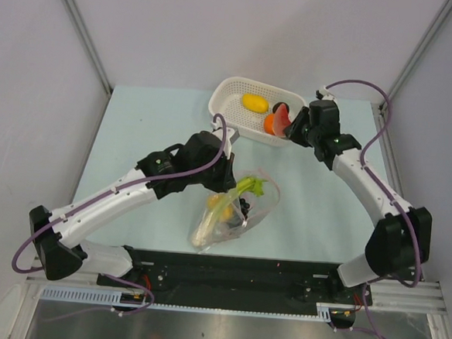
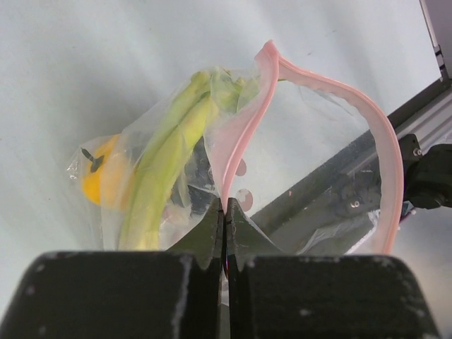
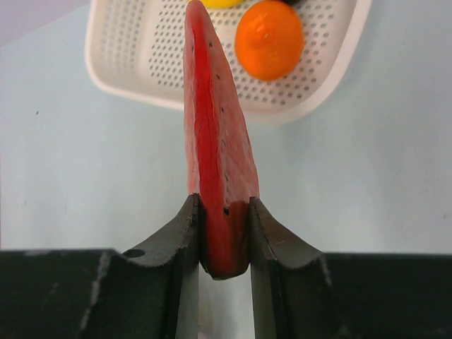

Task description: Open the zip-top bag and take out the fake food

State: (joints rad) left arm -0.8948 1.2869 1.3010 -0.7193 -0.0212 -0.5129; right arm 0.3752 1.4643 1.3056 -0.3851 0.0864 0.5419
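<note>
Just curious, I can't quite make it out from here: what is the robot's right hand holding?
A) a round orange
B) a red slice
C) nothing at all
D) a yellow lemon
B: in the right wrist view, the right hand is clamped on the red slice, while the orange lies in the white basket.

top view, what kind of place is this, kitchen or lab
Probably a robot lab, not a kitchen: grey partition walls, a left arm and right arm bolted to a rail at the table edge, and toy fruit in a white basket.
</note>
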